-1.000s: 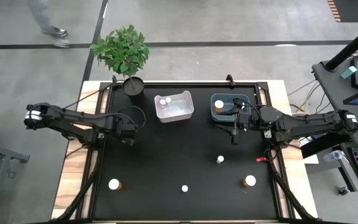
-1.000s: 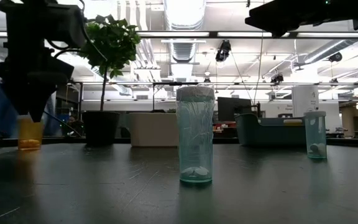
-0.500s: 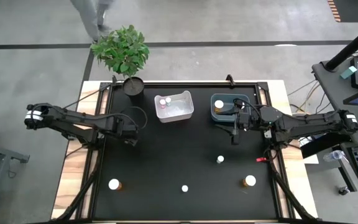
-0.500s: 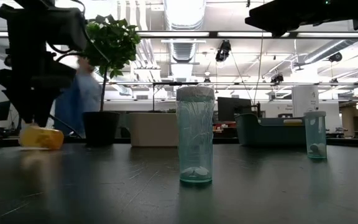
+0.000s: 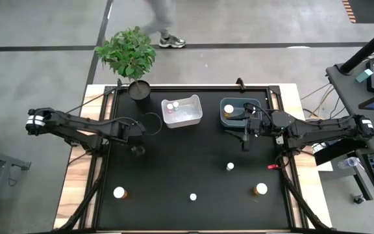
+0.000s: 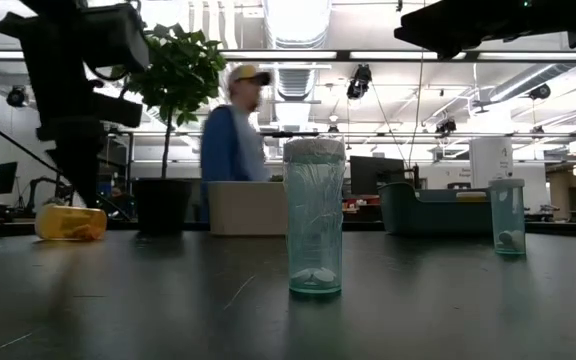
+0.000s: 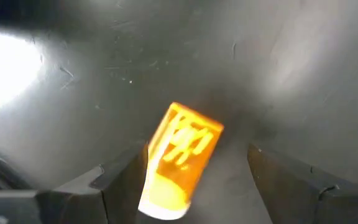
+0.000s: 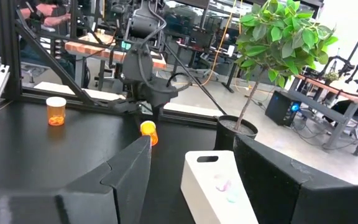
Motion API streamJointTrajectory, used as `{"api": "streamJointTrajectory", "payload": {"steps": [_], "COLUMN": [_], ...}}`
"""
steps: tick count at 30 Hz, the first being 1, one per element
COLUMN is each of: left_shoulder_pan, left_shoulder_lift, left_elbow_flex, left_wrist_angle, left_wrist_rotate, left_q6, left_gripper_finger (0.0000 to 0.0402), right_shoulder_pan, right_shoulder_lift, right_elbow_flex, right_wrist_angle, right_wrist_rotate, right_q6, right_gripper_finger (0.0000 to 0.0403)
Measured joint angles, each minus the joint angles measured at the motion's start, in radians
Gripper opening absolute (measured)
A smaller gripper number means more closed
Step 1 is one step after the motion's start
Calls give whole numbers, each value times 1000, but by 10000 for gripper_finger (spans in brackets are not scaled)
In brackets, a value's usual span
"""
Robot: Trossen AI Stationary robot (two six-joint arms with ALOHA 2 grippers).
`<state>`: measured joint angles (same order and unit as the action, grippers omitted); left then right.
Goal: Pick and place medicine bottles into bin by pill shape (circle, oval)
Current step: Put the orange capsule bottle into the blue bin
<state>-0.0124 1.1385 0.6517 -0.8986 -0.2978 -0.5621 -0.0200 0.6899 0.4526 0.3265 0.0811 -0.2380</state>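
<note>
Translucent amber plastic bottle [image 7: 179,158], scuffed matt black tabletop [image 7: 303,74], wooden table edge [image 5: 76,188]

Grey concrete floor [image 5: 252,23] with dark seams around the bench [image 5: 83,195]. Overhead, strip lights [image 6: 298,20] and ducting [image 6: 303,80]. Beyond the far edge, desks [image 8: 104,46], monitors [image 6: 373,172], a person [image 6: 230,135] walking past.

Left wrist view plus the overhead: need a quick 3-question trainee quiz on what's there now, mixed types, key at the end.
1. True or false: the amber bottle under the left gripper stands upright.
2. The left gripper's fingers are: A) shut on the bottle B) open, one either side of it C) out of view.
3. Fill in: the white bin sits beside the ____ bin.

Key: 1 false, it lies on its side. 2 B. 3 teal; the right gripper waits open near it.
</note>
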Motion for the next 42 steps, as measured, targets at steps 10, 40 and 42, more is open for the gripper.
{"api": "streamJointTrajectory", "payload": {"steps": [10,40,42], "left_shoulder_pan": [0,-72,-79], "left_shoulder_lift": [85,169,167], "left_elbow_flex": [-37,125,125], "left_wrist_angle": [23,701,850], "left_wrist_rotate": [-18,-75,-70], "left_q6": [150,360,412], "left_gripper_finger": [258,155,154], "right_shoulder_pan": [0,0,0], "right_shoulder_lift": [0,14,31], "right_elbow_flex": [0,0,0], "right_wrist_angle": [0,-16,-17], "right_wrist_rotate": [0,-1,-2], "right_q6": [-1,114,147], "right_gripper_finger": [221,221,221]}}
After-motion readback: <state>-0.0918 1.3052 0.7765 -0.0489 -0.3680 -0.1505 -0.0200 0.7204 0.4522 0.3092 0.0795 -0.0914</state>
